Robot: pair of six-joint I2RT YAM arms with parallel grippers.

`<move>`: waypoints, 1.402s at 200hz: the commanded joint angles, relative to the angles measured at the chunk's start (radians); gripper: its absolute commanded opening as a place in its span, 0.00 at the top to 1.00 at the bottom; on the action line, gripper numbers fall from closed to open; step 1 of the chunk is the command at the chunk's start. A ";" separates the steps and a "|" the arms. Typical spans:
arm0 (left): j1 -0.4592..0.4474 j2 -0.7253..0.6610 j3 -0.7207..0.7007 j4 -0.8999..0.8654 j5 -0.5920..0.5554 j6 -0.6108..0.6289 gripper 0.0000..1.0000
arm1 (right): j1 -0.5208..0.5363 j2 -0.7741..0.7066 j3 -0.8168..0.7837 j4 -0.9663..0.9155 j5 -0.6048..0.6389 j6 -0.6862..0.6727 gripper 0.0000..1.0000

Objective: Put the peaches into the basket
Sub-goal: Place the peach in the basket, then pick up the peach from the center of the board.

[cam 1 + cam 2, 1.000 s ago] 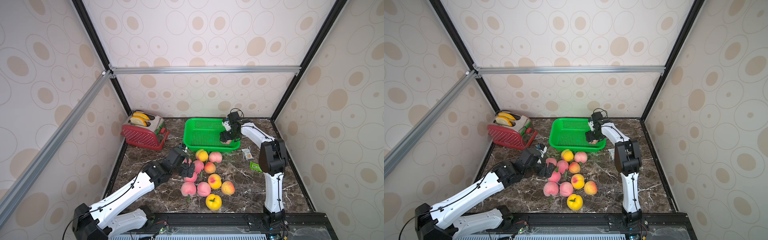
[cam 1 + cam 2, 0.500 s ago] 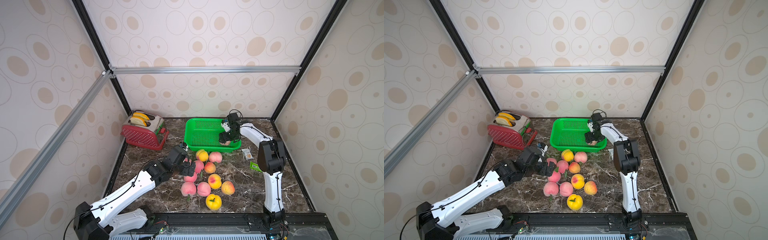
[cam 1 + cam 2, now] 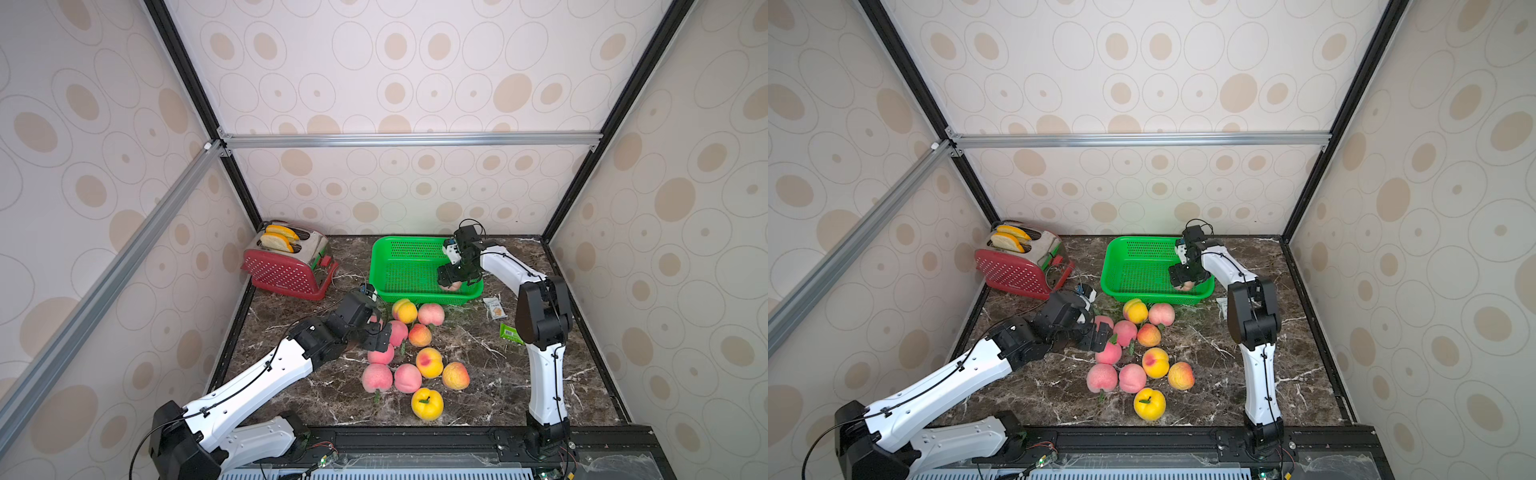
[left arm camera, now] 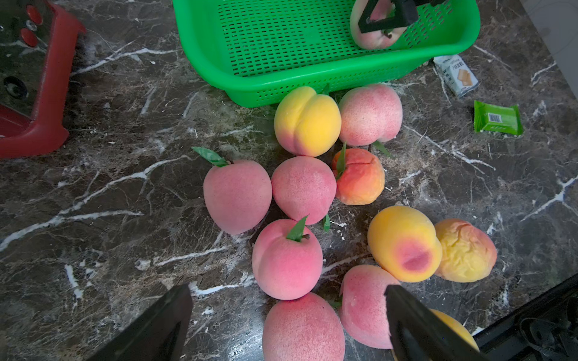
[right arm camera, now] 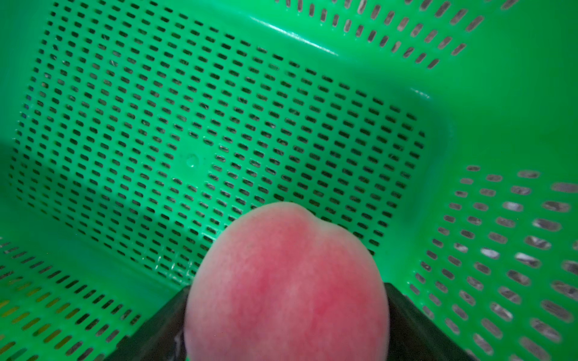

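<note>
1. Currently my right gripper reaches down inside the bright green perforated plastic basket, at its near right corner.
2. Between its black fingers sits one fuzzy pink peach. Both fingers lie flush against its sides, but I cannot tell whether they squeeze it or merely touch it.
3. My left gripper hangs over the dark marble tabletop with its fingers spread wide, holding nothing.
4. Eleven more peaches, pink, orange-blushed and yellow, lie clustered on that tabletop just in front of the basket. The two nearest sit right by its front wall.
5. One pink peach with a green leaf lies just ahead of my left fingers.
6. A red-and-silver toaster holding two bread slices stands well to the left of the basket.
</note>
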 commanded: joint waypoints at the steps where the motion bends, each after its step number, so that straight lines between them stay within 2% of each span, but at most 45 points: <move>1: -0.010 -0.005 0.039 -0.037 -0.031 0.004 0.01 | -0.001 -0.088 -0.016 0.003 -0.004 0.002 0.06; 71: -0.010 0.021 0.066 -0.049 -0.033 0.002 0.01 | -0.001 -0.155 -0.011 -0.030 0.000 -0.015 0.03; 101: -0.007 0.039 0.067 -0.052 -0.043 -0.001 0.01 | 0.000 -0.252 -0.073 -0.020 -0.005 -0.023 0.03; 137: 0.022 0.071 0.088 -0.046 -0.043 0.015 0.01 | 0.038 -0.472 -0.268 0.042 0.032 -0.023 0.03; 166: 0.105 0.108 0.099 -0.035 0.045 0.029 0.01 | 0.069 -0.643 -0.461 0.104 0.054 0.006 0.03; 189: 0.150 0.129 0.107 -0.038 0.011 0.048 0.01 | 0.102 -0.749 -0.590 0.131 0.089 0.016 0.03; 212: 0.198 0.161 0.114 -0.034 -0.013 0.047 0.01 | 0.110 -0.839 -0.707 0.157 0.079 0.038 0.03; 240: 0.264 0.206 0.125 -0.005 0.019 0.034 0.01 | 0.114 -0.932 -0.811 0.182 0.080 0.045 0.02; 280: 0.287 0.283 0.168 -0.004 0.009 0.036 0.01 | 0.116 -1.015 -0.911 0.188 0.019 0.040 0.02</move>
